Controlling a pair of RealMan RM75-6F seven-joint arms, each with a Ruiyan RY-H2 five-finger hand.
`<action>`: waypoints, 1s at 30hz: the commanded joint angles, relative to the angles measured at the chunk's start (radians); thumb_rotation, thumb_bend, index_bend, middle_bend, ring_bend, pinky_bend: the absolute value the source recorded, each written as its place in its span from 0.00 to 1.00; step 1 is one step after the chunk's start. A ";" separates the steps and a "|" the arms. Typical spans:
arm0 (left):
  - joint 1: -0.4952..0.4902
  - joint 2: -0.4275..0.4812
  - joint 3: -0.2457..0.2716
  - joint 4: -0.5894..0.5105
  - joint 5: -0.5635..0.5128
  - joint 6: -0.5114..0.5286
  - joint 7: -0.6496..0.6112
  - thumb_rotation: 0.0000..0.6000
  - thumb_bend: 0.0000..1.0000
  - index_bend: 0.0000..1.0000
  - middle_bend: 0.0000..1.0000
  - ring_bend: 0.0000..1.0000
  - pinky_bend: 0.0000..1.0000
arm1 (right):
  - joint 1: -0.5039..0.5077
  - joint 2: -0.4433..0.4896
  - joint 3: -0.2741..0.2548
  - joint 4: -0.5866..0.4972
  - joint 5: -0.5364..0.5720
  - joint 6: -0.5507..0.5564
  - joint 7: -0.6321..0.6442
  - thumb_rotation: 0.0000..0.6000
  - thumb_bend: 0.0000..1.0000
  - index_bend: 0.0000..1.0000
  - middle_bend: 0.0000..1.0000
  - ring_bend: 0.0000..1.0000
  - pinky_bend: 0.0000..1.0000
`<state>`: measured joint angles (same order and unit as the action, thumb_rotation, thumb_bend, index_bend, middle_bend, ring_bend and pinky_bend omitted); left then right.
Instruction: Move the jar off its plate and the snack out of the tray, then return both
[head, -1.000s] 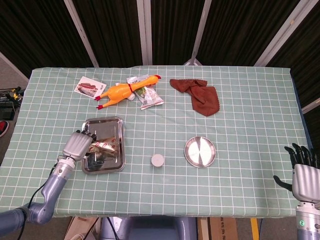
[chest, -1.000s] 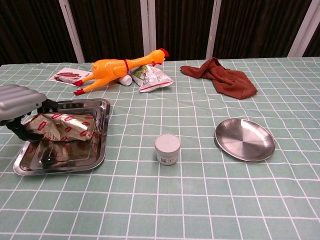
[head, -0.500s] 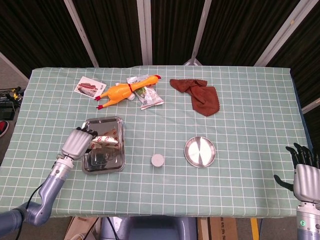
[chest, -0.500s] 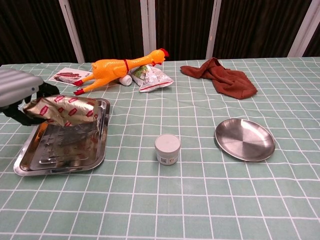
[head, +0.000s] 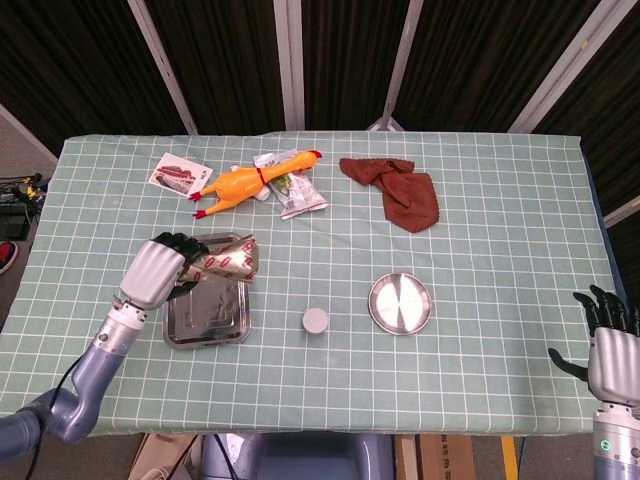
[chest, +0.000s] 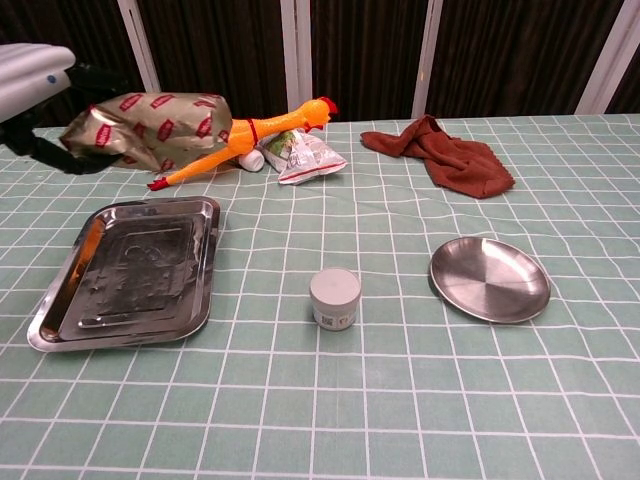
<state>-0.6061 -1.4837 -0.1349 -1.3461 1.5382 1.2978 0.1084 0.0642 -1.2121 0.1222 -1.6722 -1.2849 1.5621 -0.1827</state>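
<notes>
The left hand grips the snack by one end, lifted above the tray at lower left. Carry it level past the rim, then lower it onto bare worktop. The jar stands beside its plate. The right hand holds nothing, fingers spread. A green checked cloth covers the worktop; dark panels stand behind.

The worktop was covered with a green cloth marked in white squares. Behind it hung dark curtains with pale slanted bars between them. At the left edge, a grey floor showed, with cables on it. Light was even and bright.
</notes>
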 joint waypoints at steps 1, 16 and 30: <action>-0.059 -0.049 -0.038 0.038 0.004 -0.041 0.018 1.00 0.55 0.48 0.53 0.41 0.45 | 0.000 -0.002 0.005 0.008 0.005 -0.004 -0.001 1.00 0.13 0.23 0.14 0.12 0.00; -0.232 -0.285 -0.113 0.280 -0.087 -0.194 0.085 1.00 0.53 0.47 0.52 0.41 0.45 | -0.001 -0.017 0.035 0.048 0.033 -0.017 -0.005 1.00 0.13 0.24 0.14 0.12 0.00; -0.275 -0.522 -0.095 0.633 -0.142 -0.263 0.024 1.00 0.35 0.41 0.34 0.22 0.36 | -0.005 -0.021 0.036 0.061 0.020 -0.022 -0.011 1.00 0.13 0.24 0.14 0.12 0.00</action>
<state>-0.8737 -1.9799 -0.2331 -0.7412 1.4124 1.0554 0.1359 0.0592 -1.2330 0.1585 -1.6107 -1.2652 1.5406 -0.1936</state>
